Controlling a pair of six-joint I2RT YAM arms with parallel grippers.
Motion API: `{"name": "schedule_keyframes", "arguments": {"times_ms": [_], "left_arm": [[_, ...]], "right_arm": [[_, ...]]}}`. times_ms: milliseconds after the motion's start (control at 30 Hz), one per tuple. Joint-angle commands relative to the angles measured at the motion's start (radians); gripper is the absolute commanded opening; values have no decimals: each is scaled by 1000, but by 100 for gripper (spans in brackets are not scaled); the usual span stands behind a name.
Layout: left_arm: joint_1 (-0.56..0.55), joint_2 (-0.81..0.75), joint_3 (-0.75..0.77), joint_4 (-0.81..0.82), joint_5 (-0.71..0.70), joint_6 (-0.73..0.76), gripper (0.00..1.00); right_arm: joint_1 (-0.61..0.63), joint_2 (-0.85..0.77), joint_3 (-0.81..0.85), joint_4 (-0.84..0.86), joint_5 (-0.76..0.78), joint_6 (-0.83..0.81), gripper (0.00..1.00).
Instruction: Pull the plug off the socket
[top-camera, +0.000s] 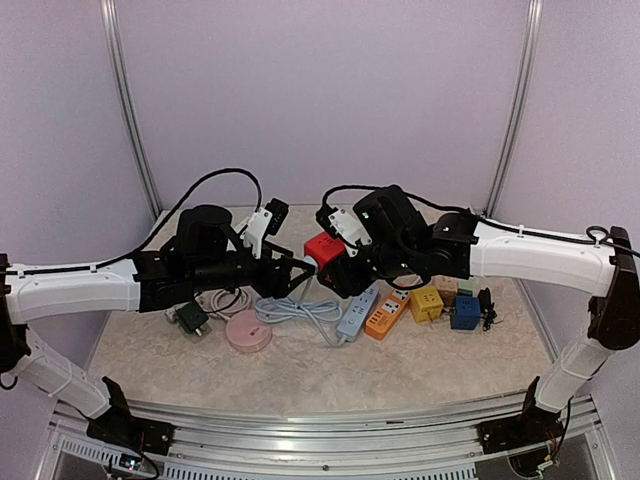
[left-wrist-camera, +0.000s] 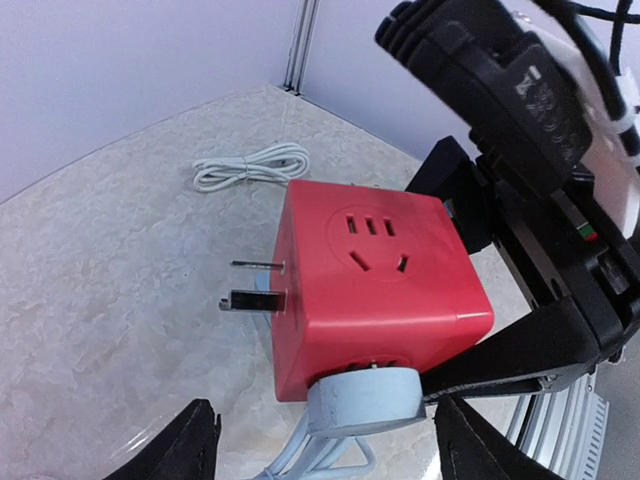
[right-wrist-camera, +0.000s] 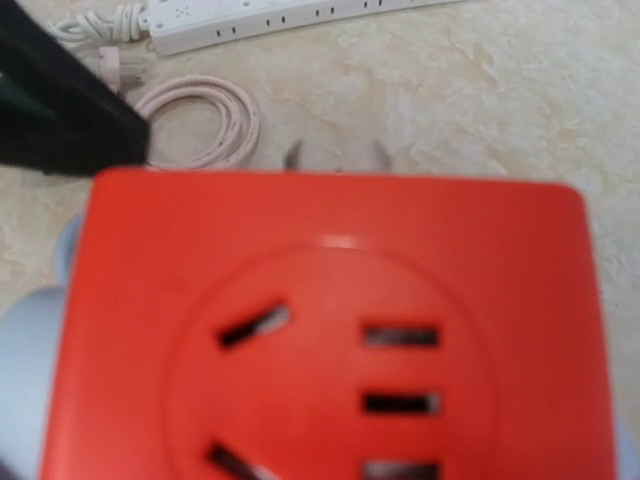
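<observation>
Gripping socket (left-wrist-camera: 375, 290) (plug (left-wrist-camera: 365, 397) in): right pincer (left-wrist-camera: 462, 268)

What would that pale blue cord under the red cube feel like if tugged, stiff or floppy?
Probably floppy: the cord sags into loose loops. Its round plug looks rigid, so it is likely the better place to pull. The glossy red cube may be slippery.

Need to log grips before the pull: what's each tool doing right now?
Left tool: open, holding nothing.
Right tool: closed on the red socket cube.
</observation>
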Motion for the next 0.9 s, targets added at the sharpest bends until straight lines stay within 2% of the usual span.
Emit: {"name": "schedule_keyframes", "arguments": {"times_ms": [0, 100, 533, 667, 867], "left_arm": [[-9, 32, 37, -13, -41, -4, 67], [-9, 42, 49, -19, -46, -1, 63], [-33, 91, 97, -47, -86, 14, 67], [-38, 101, 104, -52, -87, 16, 56], [-44, 106, 103, -60, -100, 6, 61]], "right_arm": [[4, -7, 49, 70, -10, 21, 0], [4, -6, 47, 71, -11, 23, 0], [4, 6, 54, 70, -15, 25, 0], [4, 7, 53, 68, -9, 23, 0], [5, 2, 53, 62, 20, 24, 0]]}}
